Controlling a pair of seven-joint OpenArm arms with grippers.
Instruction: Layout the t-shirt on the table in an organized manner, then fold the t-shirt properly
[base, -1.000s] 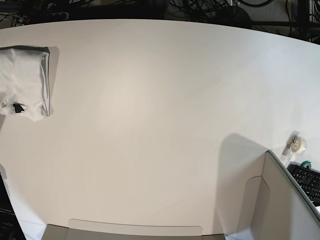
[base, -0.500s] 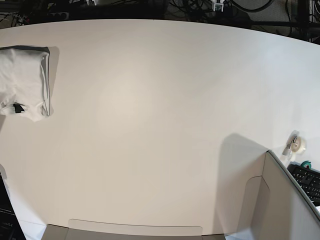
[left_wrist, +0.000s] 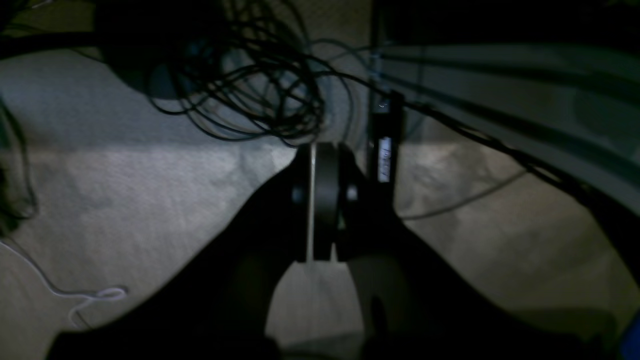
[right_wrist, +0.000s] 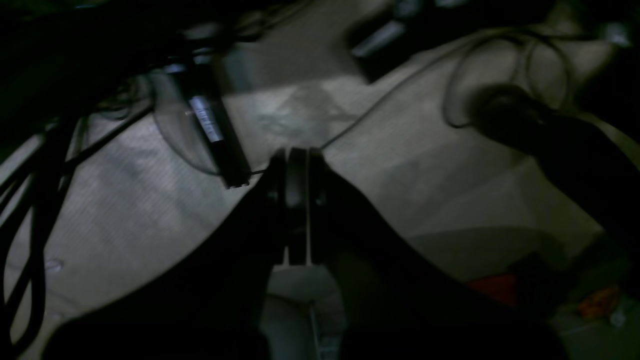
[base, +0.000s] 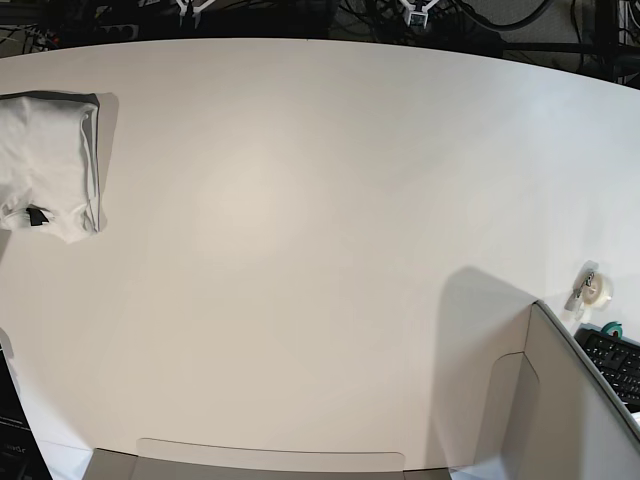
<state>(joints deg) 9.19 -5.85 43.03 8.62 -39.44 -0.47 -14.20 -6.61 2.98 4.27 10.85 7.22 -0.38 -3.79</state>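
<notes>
My left gripper (left_wrist: 320, 200) and right gripper (right_wrist: 296, 205) are each shut, well apart, holding nothing. The folded t-shirt (base: 48, 165) lies at nine o'clock by the table (base: 320, 250) edge; the cardboard box (base: 560, 410) stands at five o'clock.

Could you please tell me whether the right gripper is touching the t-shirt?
Apart: the right wrist view shows the right gripper shut over floor cables; the t-shirt lies folded at the table's edge.

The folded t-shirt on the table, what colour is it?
Plain white, the t-shirt shows best in the base view.
</notes>
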